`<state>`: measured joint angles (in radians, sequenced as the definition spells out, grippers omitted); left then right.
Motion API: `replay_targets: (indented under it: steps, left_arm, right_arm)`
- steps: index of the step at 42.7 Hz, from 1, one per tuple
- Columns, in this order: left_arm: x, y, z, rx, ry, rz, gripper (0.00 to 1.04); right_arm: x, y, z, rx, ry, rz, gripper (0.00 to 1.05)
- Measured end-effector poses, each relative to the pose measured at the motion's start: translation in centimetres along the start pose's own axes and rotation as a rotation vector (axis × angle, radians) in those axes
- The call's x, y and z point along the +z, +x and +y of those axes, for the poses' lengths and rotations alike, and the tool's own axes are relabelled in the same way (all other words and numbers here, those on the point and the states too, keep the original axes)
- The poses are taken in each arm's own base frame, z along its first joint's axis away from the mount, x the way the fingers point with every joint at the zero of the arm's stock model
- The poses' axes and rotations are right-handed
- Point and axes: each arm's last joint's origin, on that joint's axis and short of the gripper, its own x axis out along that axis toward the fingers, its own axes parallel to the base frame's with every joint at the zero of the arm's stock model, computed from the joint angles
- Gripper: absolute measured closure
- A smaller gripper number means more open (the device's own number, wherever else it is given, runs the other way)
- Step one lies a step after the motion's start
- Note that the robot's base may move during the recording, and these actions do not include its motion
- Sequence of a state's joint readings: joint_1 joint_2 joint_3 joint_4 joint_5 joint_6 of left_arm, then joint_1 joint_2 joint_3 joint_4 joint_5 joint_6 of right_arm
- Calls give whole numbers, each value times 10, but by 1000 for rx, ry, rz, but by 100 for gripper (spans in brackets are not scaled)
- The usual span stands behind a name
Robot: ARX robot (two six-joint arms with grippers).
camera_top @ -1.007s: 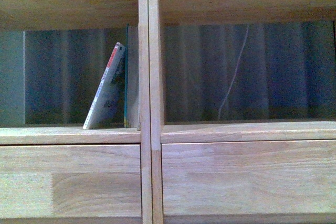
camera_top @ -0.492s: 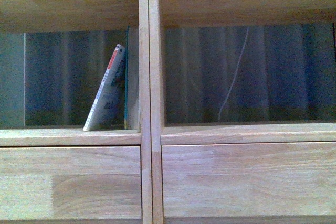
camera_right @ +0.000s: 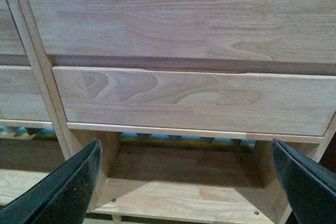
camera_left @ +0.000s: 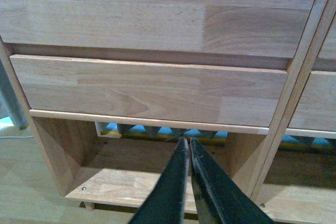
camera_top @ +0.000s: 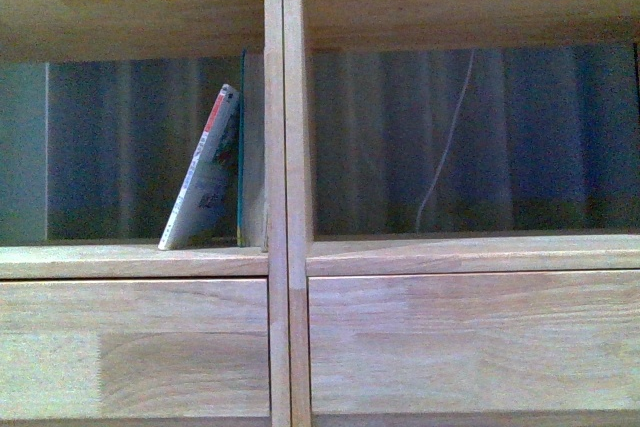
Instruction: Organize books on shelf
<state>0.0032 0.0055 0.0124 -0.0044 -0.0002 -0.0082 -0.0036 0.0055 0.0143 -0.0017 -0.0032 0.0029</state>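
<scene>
Paperback [camera_top: 205, 179]: leans right toward teal-edged book [camera_top: 240, 152] in shelf [camera_top: 275, 277] left cubby.
Left gripper [camera_left: 187, 148]: jaws closed, empty.
Right gripper [camera_right: 186, 169]: jaws wide apart, empty.

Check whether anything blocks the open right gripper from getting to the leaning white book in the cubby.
Nothing visible blocks it. The white book leans in the left cubby of the shelf with its front open. The right gripper faces the drawer fronts lower down; neither gripper appears in the front view.

shelf [camera_top: 130, 259] | left cubby: white paperback [camera_top: 203, 175] leaning against upright teal-edged book [camera_top: 240, 162] | right cubby bare
</scene>
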Motion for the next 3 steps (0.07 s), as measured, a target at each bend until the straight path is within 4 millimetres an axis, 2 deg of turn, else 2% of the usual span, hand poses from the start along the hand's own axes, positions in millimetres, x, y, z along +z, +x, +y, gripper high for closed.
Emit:
replay_targets:
  steps: [3]
  left_arm:
    - [0, 0, 0, 0, 0, 0, 77]
  right_arm:
    - [0, 0, 0, 0, 0, 0, 7]
